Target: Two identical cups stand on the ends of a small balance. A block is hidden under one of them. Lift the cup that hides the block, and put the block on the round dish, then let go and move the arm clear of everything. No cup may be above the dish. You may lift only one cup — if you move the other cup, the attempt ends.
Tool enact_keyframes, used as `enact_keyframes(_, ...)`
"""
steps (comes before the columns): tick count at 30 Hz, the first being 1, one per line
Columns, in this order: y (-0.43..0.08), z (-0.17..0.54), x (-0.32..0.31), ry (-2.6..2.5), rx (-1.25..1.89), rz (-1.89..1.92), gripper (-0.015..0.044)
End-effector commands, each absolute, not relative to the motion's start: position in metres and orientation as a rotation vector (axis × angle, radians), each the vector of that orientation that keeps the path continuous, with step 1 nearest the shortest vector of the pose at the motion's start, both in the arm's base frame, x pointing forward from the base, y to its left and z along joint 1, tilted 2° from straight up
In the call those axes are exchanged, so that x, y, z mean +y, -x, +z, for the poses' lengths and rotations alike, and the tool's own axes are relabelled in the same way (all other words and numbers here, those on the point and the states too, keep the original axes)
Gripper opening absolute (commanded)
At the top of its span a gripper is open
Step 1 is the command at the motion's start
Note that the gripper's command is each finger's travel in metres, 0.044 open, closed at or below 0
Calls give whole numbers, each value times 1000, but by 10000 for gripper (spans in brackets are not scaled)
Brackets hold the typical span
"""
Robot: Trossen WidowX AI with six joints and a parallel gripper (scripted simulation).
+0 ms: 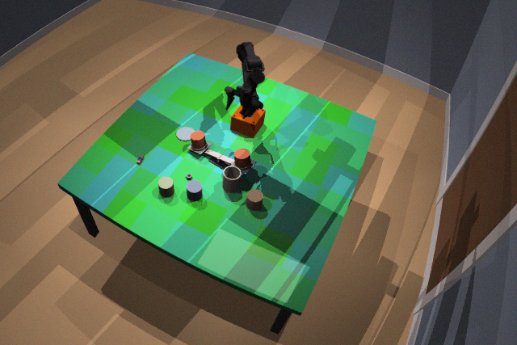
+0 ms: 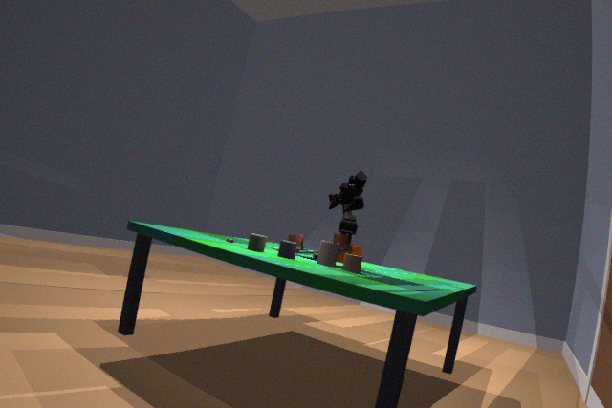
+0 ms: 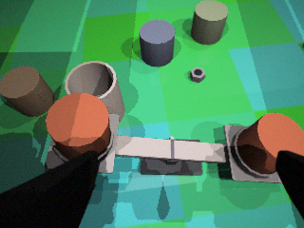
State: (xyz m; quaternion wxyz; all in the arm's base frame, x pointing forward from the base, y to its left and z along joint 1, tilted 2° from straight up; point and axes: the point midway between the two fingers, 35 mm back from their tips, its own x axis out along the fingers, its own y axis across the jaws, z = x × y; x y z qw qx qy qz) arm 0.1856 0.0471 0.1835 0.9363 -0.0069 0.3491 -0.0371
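Two orange cups stand upside down on the balance point(image 1: 220, 157) point(image 3: 142, 146). One cup point(image 1: 198, 140) point(image 3: 280, 142) is on the end beside the round dish point(image 1: 185, 133); the other cup point(image 1: 241, 158) point(image 3: 78, 123) is on the end beside the grey open container. The beam looks tilted: the dish-side end appears lower, the container-side end higher. No block shows; the cups hide whatever is under them. The dish is pale, flat and bare. My gripper point(image 3: 186, 159) point(image 2: 331, 202) is open and empty, raised above the table on the arm-base side of the balance.
A grey open container point(image 1: 231, 178) point(image 3: 97, 85) stands close to the balance. A brown cylinder point(image 1: 254, 199), a blue-grey cylinder point(image 1: 194, 190), a beige cylinder point(image 1: 166, 187) and a small nut point(image 1: 189, 176) point(image 3: 198, 74) stand beyond it. A small dark object point(image 1: 140, 159) lies left.
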Motion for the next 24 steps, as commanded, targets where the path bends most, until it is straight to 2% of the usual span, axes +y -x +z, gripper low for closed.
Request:
enact_keyframes(1, -175, 171, 42, 0, 769, -84, 440)
enact_keyframes(24, -217, 162, 19, 580, 1051, 84, 440)
